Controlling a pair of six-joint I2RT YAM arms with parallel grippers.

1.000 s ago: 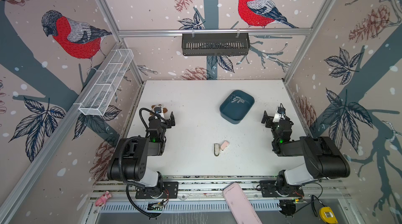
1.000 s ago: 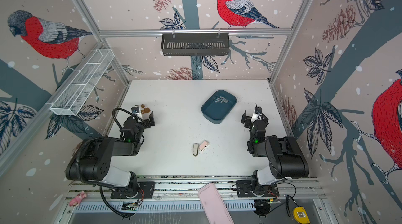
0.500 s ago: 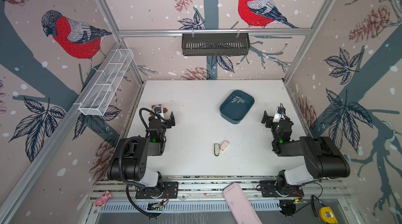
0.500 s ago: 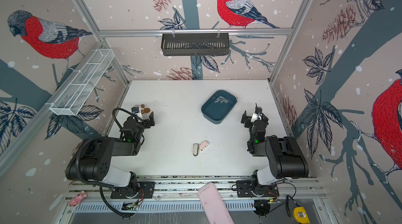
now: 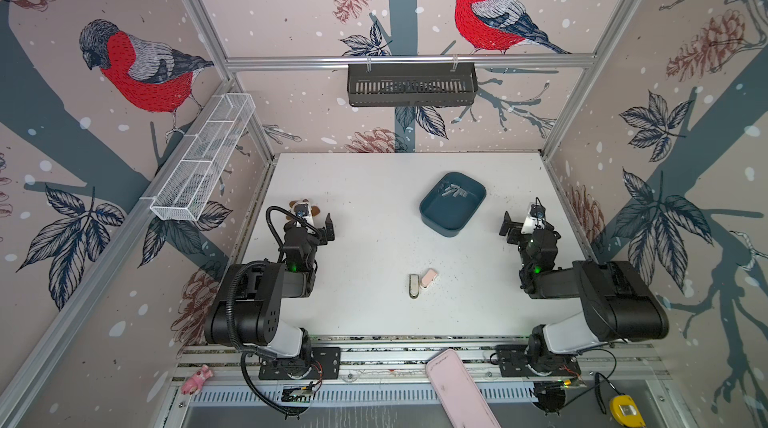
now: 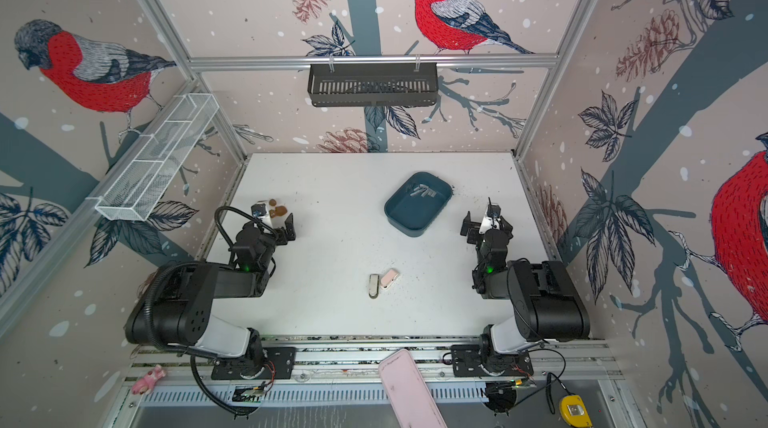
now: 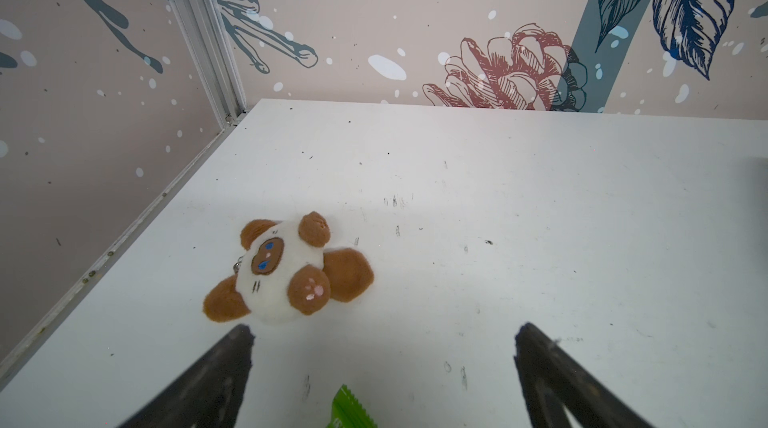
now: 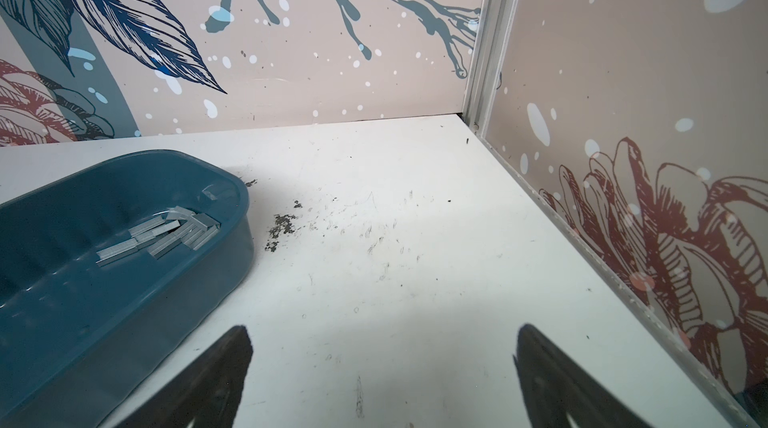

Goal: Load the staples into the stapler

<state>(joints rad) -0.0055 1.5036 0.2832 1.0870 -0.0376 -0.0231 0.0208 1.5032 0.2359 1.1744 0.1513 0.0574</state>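
Staples (image 8: 158, 234) lie in a blue tray (image 8: 208, 280) near the gaping right pincer (image 8: 382, 334), far from the gaping left pincer (image 7: 384, 330).

Robot lab cell, boxed in by aluminium framing (image 5: 291, 60) and bird-printed wall panels (image 5: 137, 68). Fitted with a left arm (image 5: 253, 301) and a right arm (image 5: 615, 305) on a slotted rail (image 5: 374, 357) well behind the jaws — scuffed white tabletop (image 5: 374, 247) beneath them.

Teal tray (image 8: 232, 255) — silvery-grey staples (image 8: 162, 234), white table (image 8: 415, 280)
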